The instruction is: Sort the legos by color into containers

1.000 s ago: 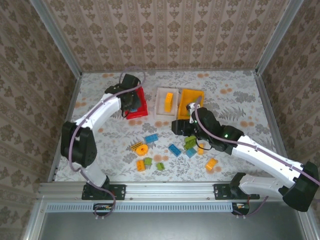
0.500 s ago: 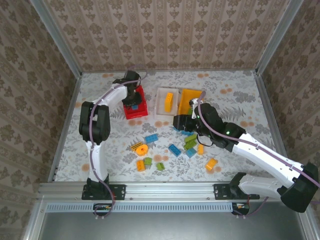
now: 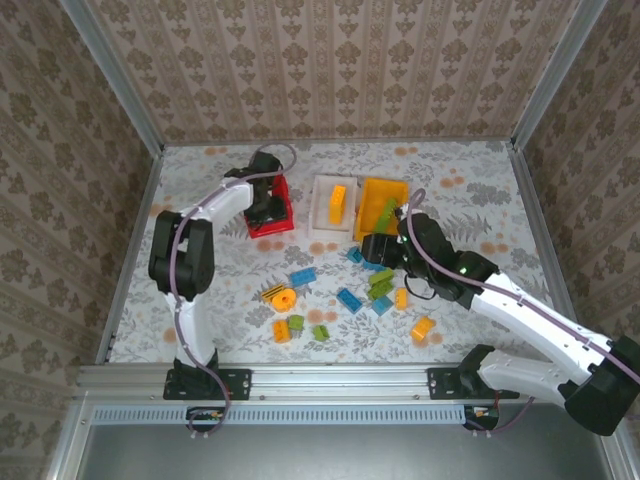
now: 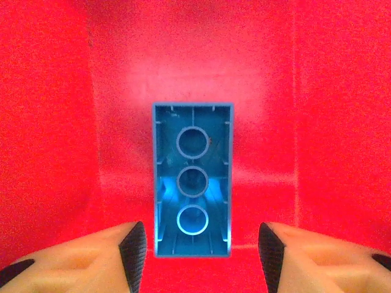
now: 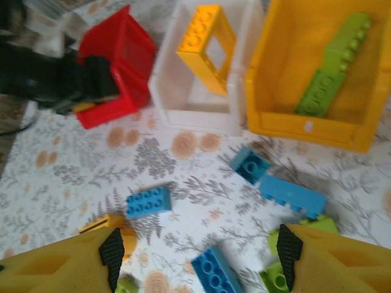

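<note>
Left tool (image 4: 201, 250), jaws wide, flanks the blue brick (image 4: 193, 177) lying in the red bin (image 4: 49, 122) by the far edge of the worktop (image 3: 470, 175); a crooked lift could drag it out. Right tool (image 5: 198, 256) gapes empty.

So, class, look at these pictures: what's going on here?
Two robot arms are sorting Lego bricks by colour. The left gripper is open in the red bin, where a blue brick lies underside up. The right gripper hovers open over loose bricks on the table. A yellow frame sits in the white bin, a green piece in the yellow bin.
</note>
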Motion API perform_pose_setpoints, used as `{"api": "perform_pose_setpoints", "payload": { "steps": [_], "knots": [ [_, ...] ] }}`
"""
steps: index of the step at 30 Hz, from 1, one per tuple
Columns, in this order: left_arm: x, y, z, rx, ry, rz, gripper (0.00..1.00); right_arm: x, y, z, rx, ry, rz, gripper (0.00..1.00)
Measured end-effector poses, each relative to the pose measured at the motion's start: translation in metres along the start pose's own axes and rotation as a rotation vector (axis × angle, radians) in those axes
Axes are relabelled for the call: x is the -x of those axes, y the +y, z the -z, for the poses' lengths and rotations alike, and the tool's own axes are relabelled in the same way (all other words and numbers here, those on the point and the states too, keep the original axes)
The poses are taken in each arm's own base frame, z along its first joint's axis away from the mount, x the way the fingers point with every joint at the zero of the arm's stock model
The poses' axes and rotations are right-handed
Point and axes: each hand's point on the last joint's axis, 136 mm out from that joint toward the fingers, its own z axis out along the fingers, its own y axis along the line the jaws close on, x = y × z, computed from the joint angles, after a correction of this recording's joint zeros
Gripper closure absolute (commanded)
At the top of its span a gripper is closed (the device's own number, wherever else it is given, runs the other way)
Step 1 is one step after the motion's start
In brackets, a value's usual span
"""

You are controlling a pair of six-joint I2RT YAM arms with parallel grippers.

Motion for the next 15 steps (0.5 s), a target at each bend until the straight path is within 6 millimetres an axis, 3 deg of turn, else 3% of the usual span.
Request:
{"api": "perform_pose_setpoints", "payload": {
  "steps": [10, 15],
  "knots": [
    [0.013, -0.036, 0.091, -0.126, -0.182, -0.007, 0.29, -0.030, -0.052, 0.015, -0.192, 0.058, -0.095, 0.37],
    [0.008, -0.031, 0.103, -0.135, -0.198, 0.014, 0.35, -0.041, -0.063, 0.020, -0.231, 0.090, -0.103, 0.37]
  ]
}}
